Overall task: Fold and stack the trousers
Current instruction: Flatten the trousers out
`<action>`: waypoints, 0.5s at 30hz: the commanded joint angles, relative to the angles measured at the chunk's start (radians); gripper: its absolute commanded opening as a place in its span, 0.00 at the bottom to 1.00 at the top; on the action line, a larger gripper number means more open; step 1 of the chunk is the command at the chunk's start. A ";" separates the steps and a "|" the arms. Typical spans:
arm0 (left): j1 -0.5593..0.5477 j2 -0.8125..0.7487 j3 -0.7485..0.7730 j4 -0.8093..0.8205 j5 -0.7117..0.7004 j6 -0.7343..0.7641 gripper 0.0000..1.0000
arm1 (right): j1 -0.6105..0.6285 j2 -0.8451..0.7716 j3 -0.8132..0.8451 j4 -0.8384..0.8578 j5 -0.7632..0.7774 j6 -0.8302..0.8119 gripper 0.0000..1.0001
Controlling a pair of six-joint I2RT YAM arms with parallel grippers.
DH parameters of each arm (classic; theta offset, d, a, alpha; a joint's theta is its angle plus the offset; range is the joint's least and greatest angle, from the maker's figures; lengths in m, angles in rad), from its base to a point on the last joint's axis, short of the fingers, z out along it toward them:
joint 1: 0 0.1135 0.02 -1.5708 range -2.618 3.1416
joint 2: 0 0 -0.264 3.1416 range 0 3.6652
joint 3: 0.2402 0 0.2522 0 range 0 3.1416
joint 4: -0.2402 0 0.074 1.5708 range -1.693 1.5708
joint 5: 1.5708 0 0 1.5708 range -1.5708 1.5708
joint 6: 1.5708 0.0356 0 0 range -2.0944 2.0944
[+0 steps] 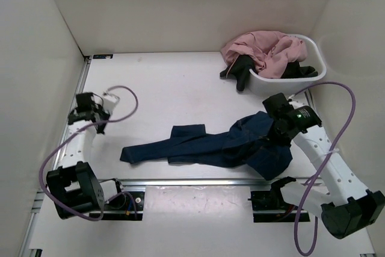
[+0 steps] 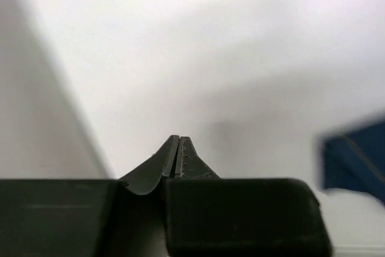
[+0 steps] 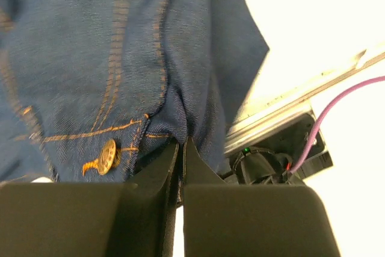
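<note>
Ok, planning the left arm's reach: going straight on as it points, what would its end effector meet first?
Likely just bare white table; the trousers lie right of the line from the left end effector. Depth is blurred, so unsure.

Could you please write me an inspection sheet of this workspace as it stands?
Surface: white table, rail along near edge.
Job's things: trousers lying unfolded, rumpled, legs pointing left.
Clutter: white basket far right, holding pink garment; black garment over its rim.
Grippers: left gripper shut, empty; right gripper shut on the trousers' waist, beside the button.
Cables: purple cables loop from both arms.
Surroundings: white walls on three sides.
</note>
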 commanded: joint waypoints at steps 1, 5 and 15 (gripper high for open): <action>0.090 0.024 0.203 0.062 -0.029 -0.058 0.14 | -0.009 -0.032 0.073 0.025 0.044 -0.037 0.00; 0.116 0.060 0.423 -0.019 0.091 -0.026 0.14 | -0.009 0.044 0.300 0.203 -0.064 -0.214 0.00; -0.261 -0.046 0.044 -0.295 0.268 0.184 0.69 | -0.009 0.098 0.081 0.157 -0.152 -0.183 0.02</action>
